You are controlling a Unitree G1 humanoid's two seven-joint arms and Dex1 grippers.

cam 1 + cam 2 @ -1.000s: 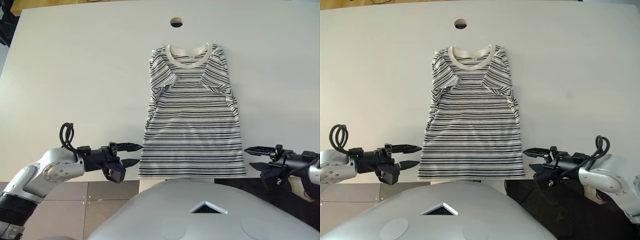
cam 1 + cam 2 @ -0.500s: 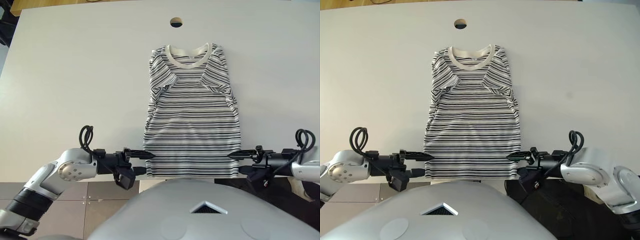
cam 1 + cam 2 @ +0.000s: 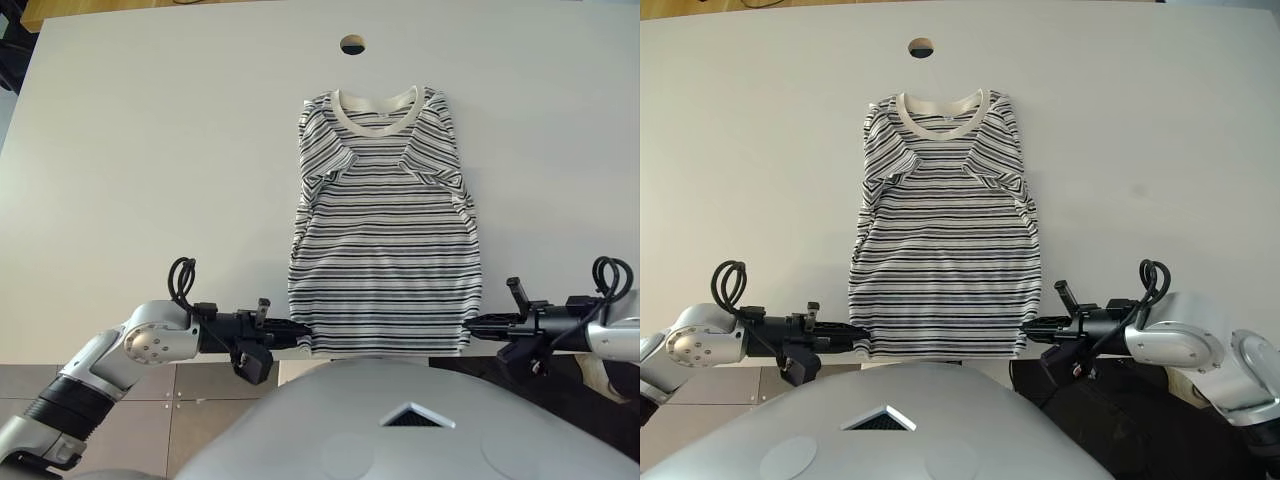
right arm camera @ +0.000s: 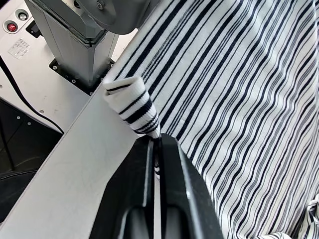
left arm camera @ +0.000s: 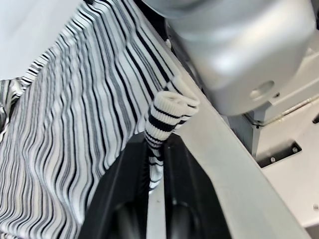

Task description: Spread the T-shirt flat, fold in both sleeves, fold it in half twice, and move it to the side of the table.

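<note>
Fabric looks soft and limp: your black-and-white striped cotton T-shirt (image 3: 385, 230) lies mid-table on the white table (image 3: 150, 150), sleeves in. Left gripper (image 3: 303, 328) and right gripper (image 3: 469, 324) each pinch 1 hem corner, seemingly securely; lift both evenly.

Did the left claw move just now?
Yes. The left gripper slid inward along the table edge to the T-shirt, whose bottom corner it now pinches.

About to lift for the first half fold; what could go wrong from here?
The left gripper and right gripper each pinch only a small bunched hem corner of the T-shirt, so one could slip out on lifting. The folded-in sleeves lie loose; an uneven pull might drag them open or skew the fold.
</note>
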